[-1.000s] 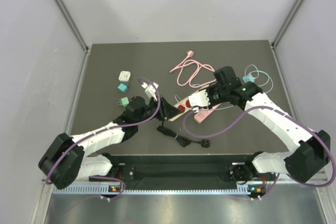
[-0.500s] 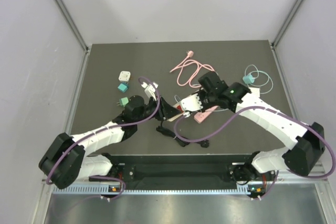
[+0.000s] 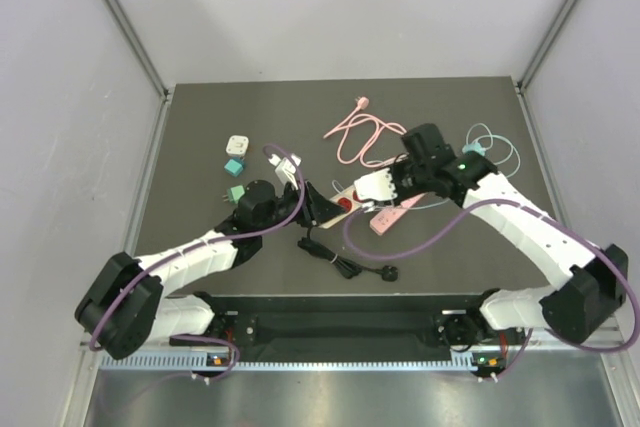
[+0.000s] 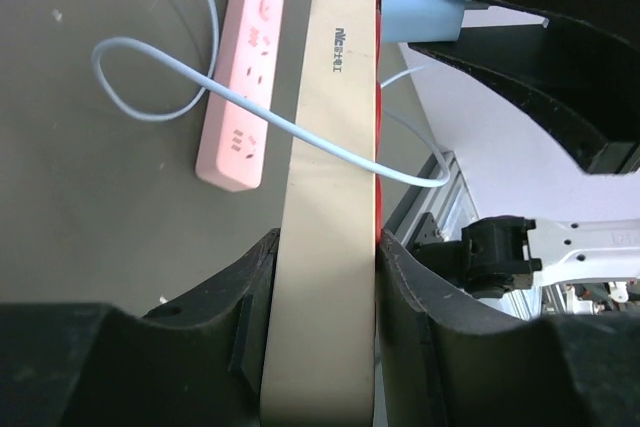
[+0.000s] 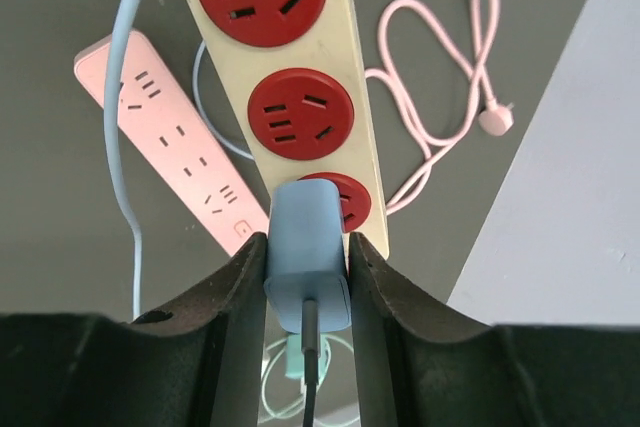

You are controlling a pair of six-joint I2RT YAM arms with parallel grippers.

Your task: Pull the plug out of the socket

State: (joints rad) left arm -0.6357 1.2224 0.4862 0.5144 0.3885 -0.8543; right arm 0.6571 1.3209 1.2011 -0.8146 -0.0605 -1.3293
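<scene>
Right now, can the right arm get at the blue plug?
Probably yes: the right gripper has its fingers on both sides of the blue plug, which sits in the power strip that the left gripper clamps.

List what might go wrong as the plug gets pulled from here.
1. The left hand pinches the strip only by its front and back, at the end away from the plug. A hard pull might slide or twist the strip rather than free the plug.
2. The right hand holds only the plug's flat sides, so it may slip off.
3. A pale blue cable lies across the strip and could snag.
</scene>
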